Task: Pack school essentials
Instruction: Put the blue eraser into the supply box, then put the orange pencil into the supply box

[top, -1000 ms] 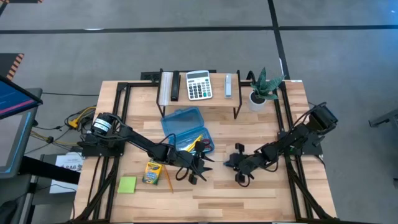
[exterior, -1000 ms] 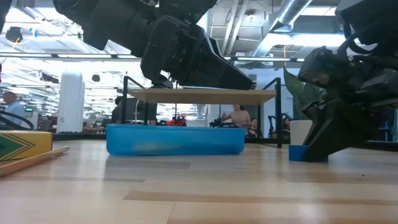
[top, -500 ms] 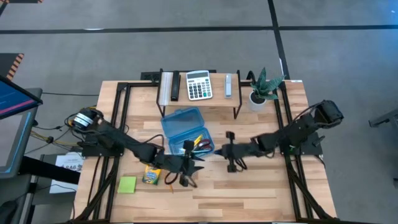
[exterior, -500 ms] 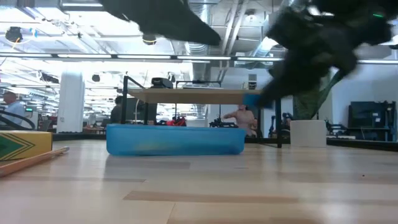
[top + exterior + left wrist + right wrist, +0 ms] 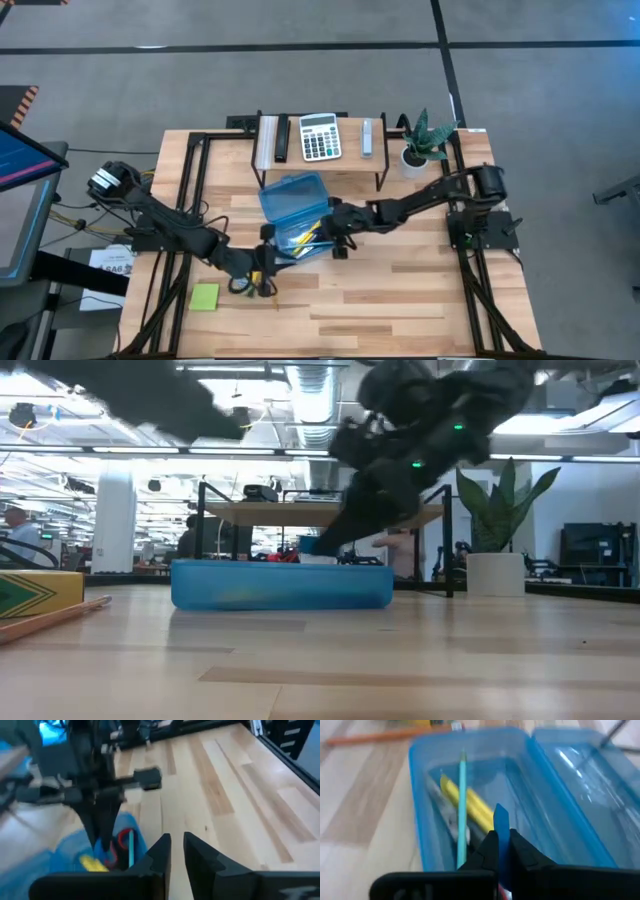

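Note:
The open translucent blue case (image 5: pixel 297 212) lies mid-table and holds a teal pen (image 5: pixel 462 800), a yellow pencil (image 5: pixel 470 805) and red-handled scissors (image 5: pixel 123 838). My right gripper (image 5: pixel 501 842) hovers over the case's tray, shut on the small blue eraser (image 5: pixel 501 822). My left gripper (image 5: pixel 176 845) is shut on nothing, high over the wood by the crayon box (image 5: pixel 35 592) at the case's near left (image 5: pixel 262 282). An orange pencil (image 5: pixel 55 618) and a lime sticky-note pad (image 5: pixel 205 296) lie flat on the table. My right gripper pinches the blue eraser (image 5: pixel 500 817) between its two fingers, its upper end sticking out past the fingertips. The fingers slant down from the table's right side. The eraser is lifted clear, above the case's tray (image 5: pixel 310 545).
A raised shelf at the far edge carries a calculator (image 5: pixel 319 137) and some small devices. A potted plant (image 5: pixel 420 145) stands at the far right. Black frame rails (image 5: pixel 190 190) run along both sides. Bare wood lies near and right of the case.
My right gripper has risen from the table with the blue eraser and swung toward the table's left, from the bare wood to above the case. My left gripper has drawn back toward the table's left edge, from the case's near corner to beside the crayon box.

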